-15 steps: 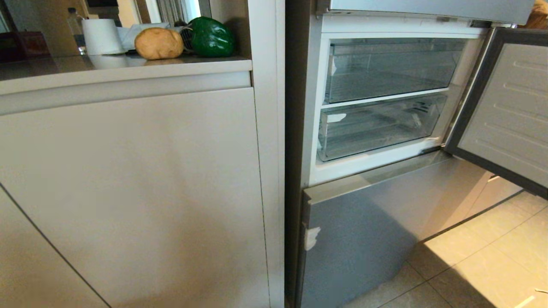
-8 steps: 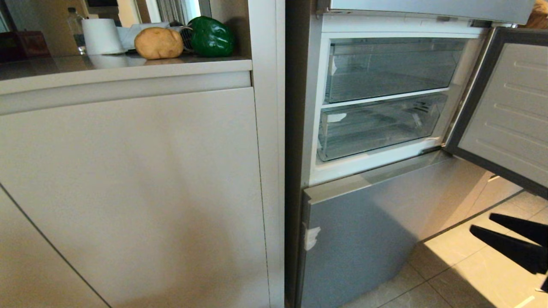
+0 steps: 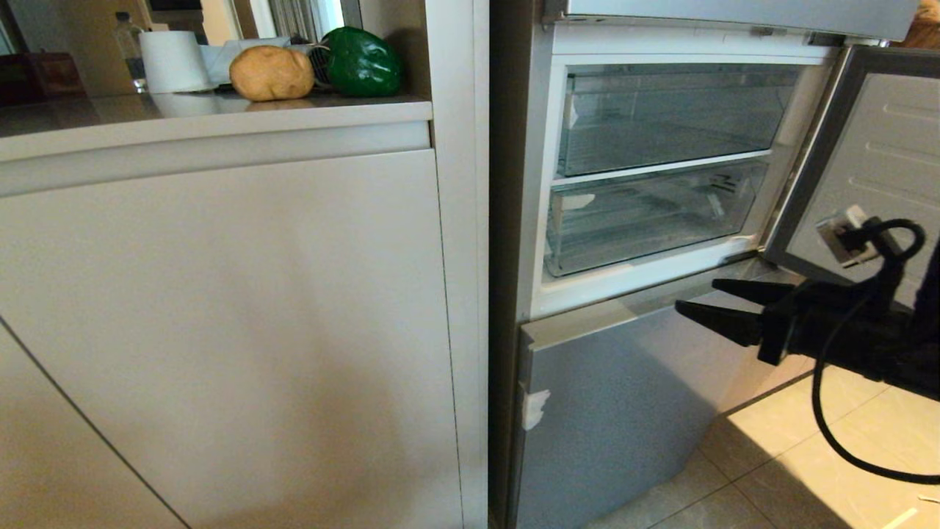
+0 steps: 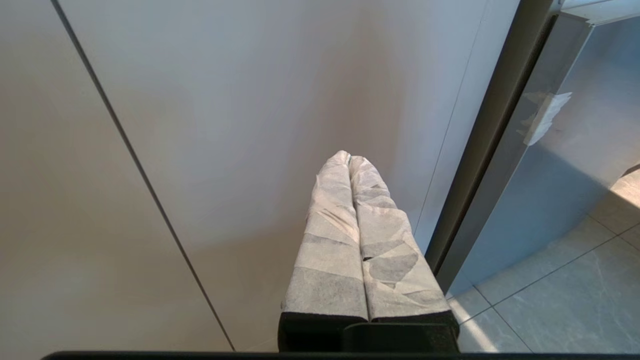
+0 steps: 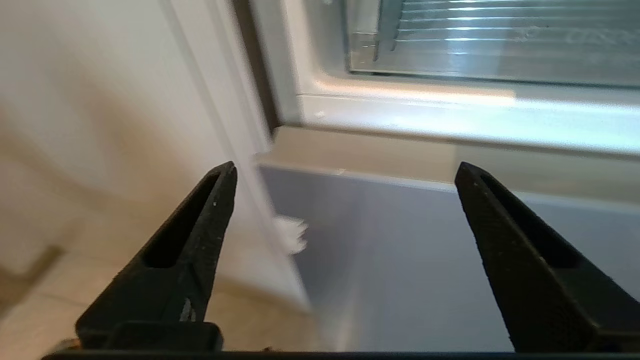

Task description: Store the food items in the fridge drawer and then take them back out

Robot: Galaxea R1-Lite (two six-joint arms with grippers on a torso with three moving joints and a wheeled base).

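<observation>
Jaws of the right gripper (image 3: 709, 300) stand wide apart and empty, tips level with the top edge of the silver fridge drawer (image 3: 624, 397), just off its panel with bare floor below; left gripper (image 4: 349, 159) is closed, facing the beige cabinet door (image 3: 220, 330). Beyond and above the right jaws sit two clear bins. Far up-left, potato (image 3: 271, 73) and bell pepper (image 3: 361, 64) rest close together on the counter (image 3: 110, 114).

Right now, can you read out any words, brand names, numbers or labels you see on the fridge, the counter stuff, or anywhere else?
No readable text in any view.
White scrap stuck on the silver fridge drawer front: blank, no print visible.
Clear bottle on the counter: any label is too small to read.
Pale patch on the lower clear fridge bin: nothing legible.
</observation>
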